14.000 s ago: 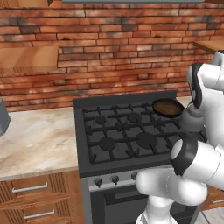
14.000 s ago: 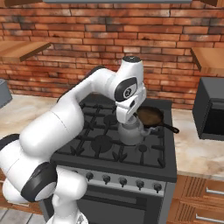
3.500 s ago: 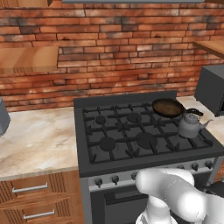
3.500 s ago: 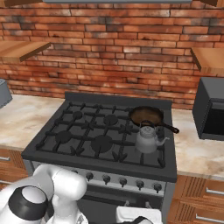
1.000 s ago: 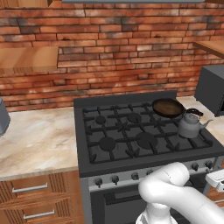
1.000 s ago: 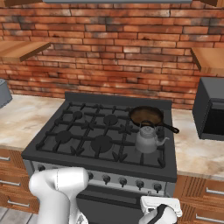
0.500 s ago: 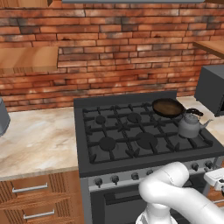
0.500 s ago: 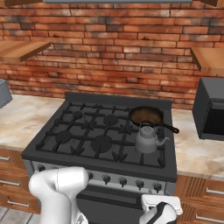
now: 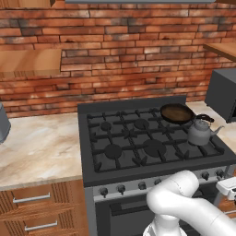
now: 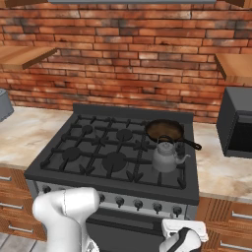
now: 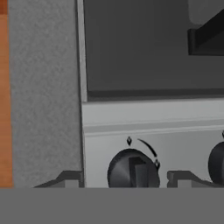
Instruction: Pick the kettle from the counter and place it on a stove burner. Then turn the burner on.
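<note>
While the small squat grey metal kettle (image 10: 166, 157) sits on the front right round black gas burner of the black range (image 10: 74, 152), at 6 o'clock from the round dark frying pan (image 10: 165, 130), the pincer (image 11: 124, 180) straddles a black control knob (image 11: 132, 169), tips apart, not gripping. Beige marbled worktop (image 9: 37, 147) at 9 o'clock.

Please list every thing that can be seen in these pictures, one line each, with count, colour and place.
kettle: one, grey metal, on the range's front right burner.
frying pan: one, dark, on the back right burner behind the kettle.
stove burner: several, black, under grate bars.
knob: several, dark, along the range's silver front panel.
counter: beige marbled, both sides of the range.
microwave: one, dark, on the right counter.
shelves: wooden, on the brick wall.
tool: open, its tips either side of a knob.
</note>
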You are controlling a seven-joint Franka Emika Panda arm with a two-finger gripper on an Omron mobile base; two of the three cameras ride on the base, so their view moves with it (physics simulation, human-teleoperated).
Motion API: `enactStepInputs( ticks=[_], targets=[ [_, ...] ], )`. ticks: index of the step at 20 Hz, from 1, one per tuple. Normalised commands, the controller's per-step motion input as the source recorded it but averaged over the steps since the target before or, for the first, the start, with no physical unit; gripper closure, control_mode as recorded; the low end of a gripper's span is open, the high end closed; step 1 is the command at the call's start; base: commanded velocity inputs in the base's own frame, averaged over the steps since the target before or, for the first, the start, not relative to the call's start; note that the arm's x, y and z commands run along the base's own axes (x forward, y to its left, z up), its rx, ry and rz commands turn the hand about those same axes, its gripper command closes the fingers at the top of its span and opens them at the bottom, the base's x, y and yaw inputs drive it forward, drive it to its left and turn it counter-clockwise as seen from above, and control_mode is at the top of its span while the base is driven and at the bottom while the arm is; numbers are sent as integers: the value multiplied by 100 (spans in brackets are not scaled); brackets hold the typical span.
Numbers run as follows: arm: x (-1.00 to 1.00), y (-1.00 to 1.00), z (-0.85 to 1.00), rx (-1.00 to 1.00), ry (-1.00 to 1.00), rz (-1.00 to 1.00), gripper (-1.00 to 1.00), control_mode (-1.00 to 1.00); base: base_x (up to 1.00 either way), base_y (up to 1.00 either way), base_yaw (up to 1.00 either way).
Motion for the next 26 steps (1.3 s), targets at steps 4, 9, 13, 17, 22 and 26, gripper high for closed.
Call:
enactStepInputs(
  ticks=[4, 9, 13, 17, 22, 26],
  targets=[
    [-15, 0, 0, 0, -3, 0, -100, -100, 0, 0, 0],
    [-18, 3, 0, 0, -17, -3, -100, -100, 0, 0, 0],
    [1, 0, 1, 0, -8, -5, -100, -100, 0, 0, 0],
    [16, 14, 0, 0, 0, -7, -100, -100, 0, 0, 0],
    [13, 23, 0, 0, 0, -9, -100, -100, 0, 0, 0],
    [0, 0, 0, 0, 0, 0, -100, -100, 0, 0, 0]
  ],
)
